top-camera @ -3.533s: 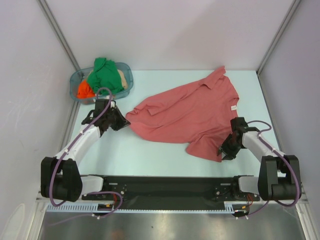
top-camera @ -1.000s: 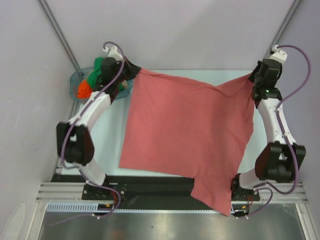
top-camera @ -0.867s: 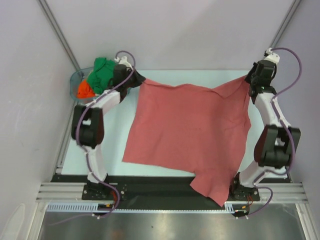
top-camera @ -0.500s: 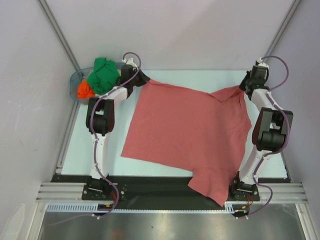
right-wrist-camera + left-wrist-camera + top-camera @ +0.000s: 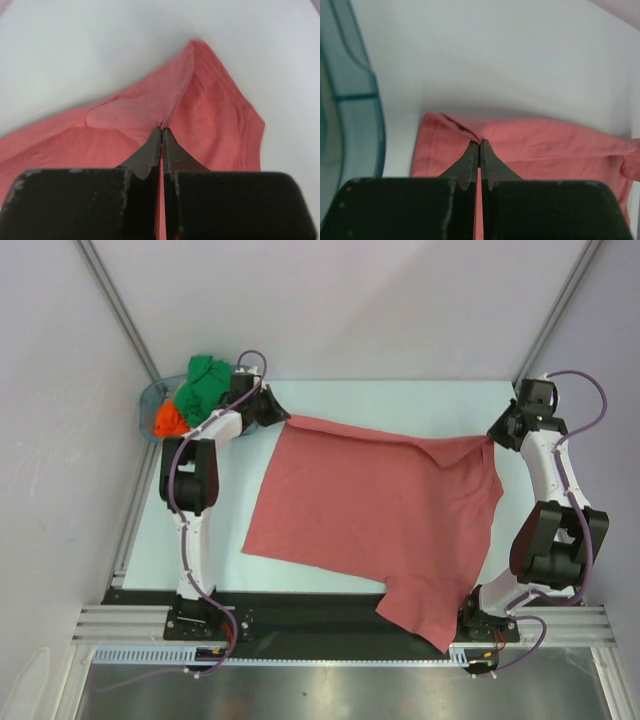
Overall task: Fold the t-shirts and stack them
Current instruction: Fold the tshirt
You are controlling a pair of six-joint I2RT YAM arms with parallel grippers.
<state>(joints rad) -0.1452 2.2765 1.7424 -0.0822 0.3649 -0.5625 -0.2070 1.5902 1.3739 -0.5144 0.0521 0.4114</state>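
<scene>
The salmon-red t-shirt (image 5: 380,510) lies spread across the table, its near corner hanging over the front edge. My left gripper (image 5: 285,418) is shut on its far left corner, pinching a fold of the shirt (image 5: 520,145) in the left wrist view. My right gripper (image 5: 493,437) is shut on its far right corner, with the shirt (image 5: 210,120) bunched at the tips in the right wrist view. A bright green t-shirt (image 5: 205,385) and an orange t-shirt (image 5: 168,420) sit piled in the tub. The beige shirt is hidden.
The clear blue-tinted tub (image 5: 150,400) stands at the far left corner, next to my left arm; its wall (image 5: 355,100) fills the left of the left wrist view. White walls close in the table on three sides.
Both grippers lifted the crumpled red shirt, stretched it out between them and are holding its far edge above the table. In the last half second the right gripper moved down and outward.
</scene>
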